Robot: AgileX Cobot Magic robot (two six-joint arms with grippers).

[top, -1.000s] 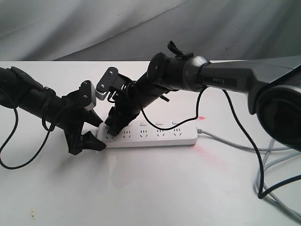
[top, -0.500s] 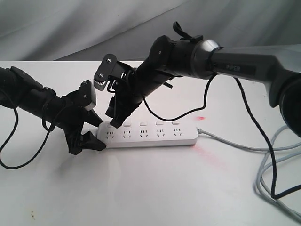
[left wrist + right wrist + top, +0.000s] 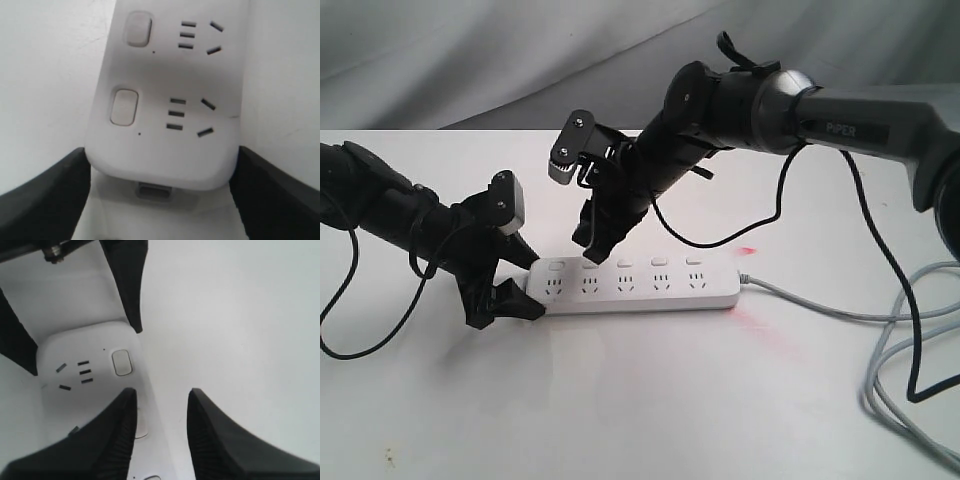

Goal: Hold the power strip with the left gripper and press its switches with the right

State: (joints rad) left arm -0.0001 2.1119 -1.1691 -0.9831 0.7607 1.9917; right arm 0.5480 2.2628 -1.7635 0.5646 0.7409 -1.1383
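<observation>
The white power strip (image 3: 650, 287) lies flat on the table, with its row of switches (image 3: 625, 263) along the far edge. My left gripper (image 3: 523, 287) is shut on the strip's left end; in the left wrist view, black fingers (image 3: 47, 192) hug both sides of the strip (image 3: 165, 85) at my left gripper (image 3: 160, 172). My right gripper (image 3: 592, 246) hovers just above the second switch from the left, apart from it. In the right wrist view it (image 3: 161, 392) stands open, one finger (image 3: 112, 440) partly covering a switch, with the end switch (image 3: 121, 362) beyond.
A grey cord (image 3: 840, 310) runs off the strip's right end toward loops of grey and black cable at the right edge. Red glow (image 3: 748, 250) falls on the table by that end. A grey cloth backdrop hangs behind the white table (image 3: 650, 400).
My right gripper lifted off the strip's left end and moved up and right, now hanging over the second switch. The left gripper and the strip stayed put.
</observation>
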